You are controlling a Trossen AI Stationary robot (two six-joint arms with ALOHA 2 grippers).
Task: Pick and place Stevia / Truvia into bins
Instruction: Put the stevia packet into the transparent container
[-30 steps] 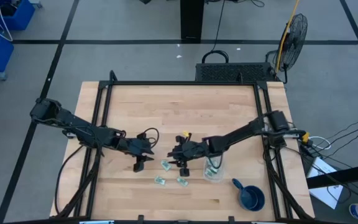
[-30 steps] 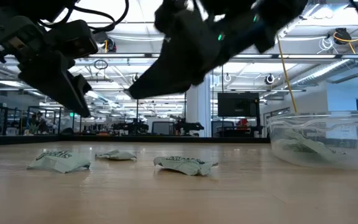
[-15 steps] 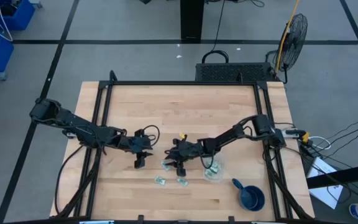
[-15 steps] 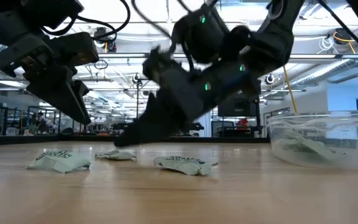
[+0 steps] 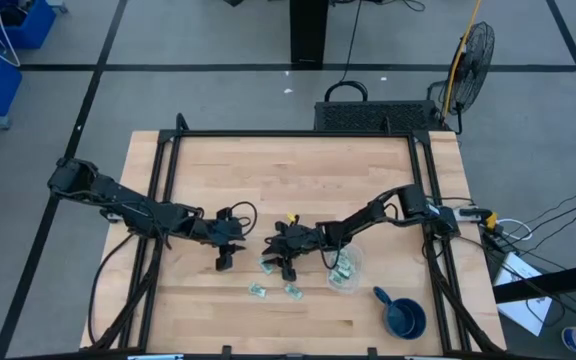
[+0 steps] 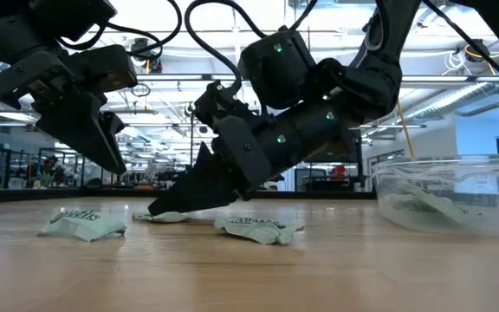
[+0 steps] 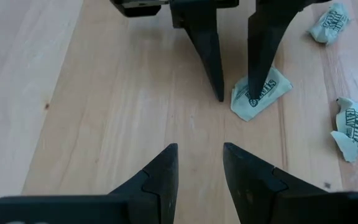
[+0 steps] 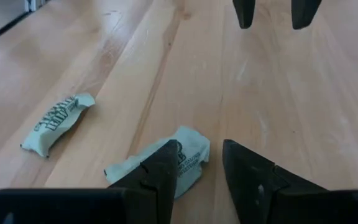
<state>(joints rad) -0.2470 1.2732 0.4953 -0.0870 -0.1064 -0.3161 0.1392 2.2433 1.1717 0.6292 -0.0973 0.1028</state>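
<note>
Three pale green and white Stevia packets lie flat on the wood: one (image 5: 267,265) by my right gripper, two (image 5: 257,290) (image 5: 293,291) nearer the near edge. The clear bin (image 5: 345,272) stands to their right with packets inside. My right gripper (image 5: 284,269) is open and down at the table by the first packet (image 7: 269,87). My left gripper (image 5: 222,263) hangs open above bare wood to the left (image 7: 199,152), facing the right one. My right gripper comes down slanting from the table's right, its fingers spread. One fingertip (image 7: 252,94) stands on the packet's edge (image 8: 188,152), the other (image 7: 220,94) over bare wood beside it. The packet lies flat on the table.
A dark blue cup with a handle (image 5: 405,318) stands near the table's right near corner. Black frame rails (image 5: 158,200) run along the table's sides. Bare wood (image 5: 288,180) stretches toward the far edge.
My right gripper has come down from above the table until its fingertips reach the wood, shifting slightly left toward the packet near the left gripper. The packets lie where they were.
</note>
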